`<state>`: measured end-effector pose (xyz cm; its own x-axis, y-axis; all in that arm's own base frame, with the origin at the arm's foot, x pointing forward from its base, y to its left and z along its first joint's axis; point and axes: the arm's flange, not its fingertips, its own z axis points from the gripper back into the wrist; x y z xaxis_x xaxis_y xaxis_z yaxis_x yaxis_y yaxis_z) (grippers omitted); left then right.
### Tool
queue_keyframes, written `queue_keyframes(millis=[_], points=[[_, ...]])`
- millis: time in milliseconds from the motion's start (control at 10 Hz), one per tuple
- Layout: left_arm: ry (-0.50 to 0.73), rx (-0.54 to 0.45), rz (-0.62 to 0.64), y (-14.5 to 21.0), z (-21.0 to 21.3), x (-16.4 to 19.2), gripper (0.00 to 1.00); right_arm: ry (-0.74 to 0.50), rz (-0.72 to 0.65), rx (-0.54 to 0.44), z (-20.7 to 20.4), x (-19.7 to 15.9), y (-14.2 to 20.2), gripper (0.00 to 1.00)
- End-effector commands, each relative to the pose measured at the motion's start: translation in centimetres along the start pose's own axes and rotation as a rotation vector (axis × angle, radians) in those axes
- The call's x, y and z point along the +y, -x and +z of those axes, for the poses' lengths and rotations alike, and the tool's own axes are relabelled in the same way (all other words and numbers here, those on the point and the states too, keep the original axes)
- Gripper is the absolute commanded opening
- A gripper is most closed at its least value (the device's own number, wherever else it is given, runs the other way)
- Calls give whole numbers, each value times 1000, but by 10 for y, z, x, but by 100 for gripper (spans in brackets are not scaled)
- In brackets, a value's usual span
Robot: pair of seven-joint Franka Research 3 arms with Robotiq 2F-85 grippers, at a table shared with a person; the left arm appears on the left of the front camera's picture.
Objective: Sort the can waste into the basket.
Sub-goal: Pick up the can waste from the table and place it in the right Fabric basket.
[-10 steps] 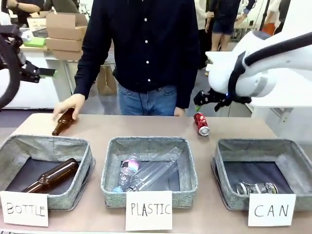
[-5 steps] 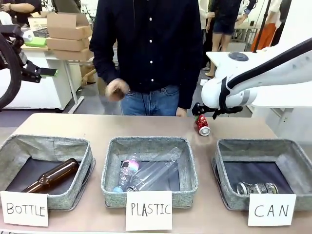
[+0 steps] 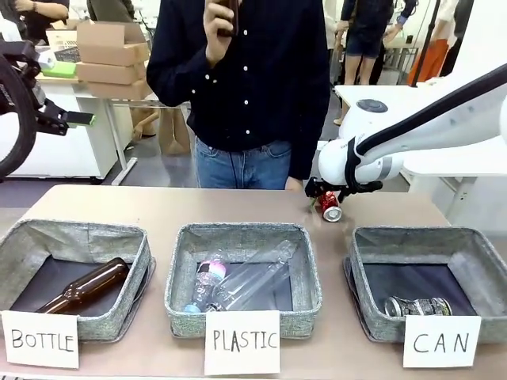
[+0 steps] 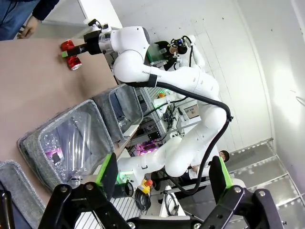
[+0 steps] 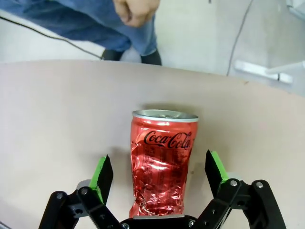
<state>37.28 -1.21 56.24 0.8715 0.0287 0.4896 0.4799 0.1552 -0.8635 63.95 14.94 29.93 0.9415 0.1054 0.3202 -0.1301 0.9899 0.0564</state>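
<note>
One can [image 3: 417, 305] already lies in the CAN basket [image 3: 360, 269], lower right. You have the red can [image 5: 162, 164] left: it lies on the worktop [image 3: 198, 207], centre-right, between the wide right end effector [image 5: 159, 174] fingers, apparently untouched. Left end effector [image 4: 164, 179] idles wide, empty.

Tan table [image 3: 158, 207] — three grey baskets [image 3: 242, 277] in a row, a red can [image 3: 329, 205] behind them.
</note>
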Motion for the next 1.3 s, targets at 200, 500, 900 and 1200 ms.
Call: queue_keyframes(millis=[200,500,900,1200], points=[[4,1,8,-1,1,-4,100,52,7,26,-3,4,-3,41],[4,1,8,-1,1,-4,100,66,13,36,-3,2,1,0],[4,1,8,-1,1,-4,100,48,-15,32,2,-9,5,0],[4,1,8,-1,1,-4,100,35,-15,25,11,-11,5,0]])
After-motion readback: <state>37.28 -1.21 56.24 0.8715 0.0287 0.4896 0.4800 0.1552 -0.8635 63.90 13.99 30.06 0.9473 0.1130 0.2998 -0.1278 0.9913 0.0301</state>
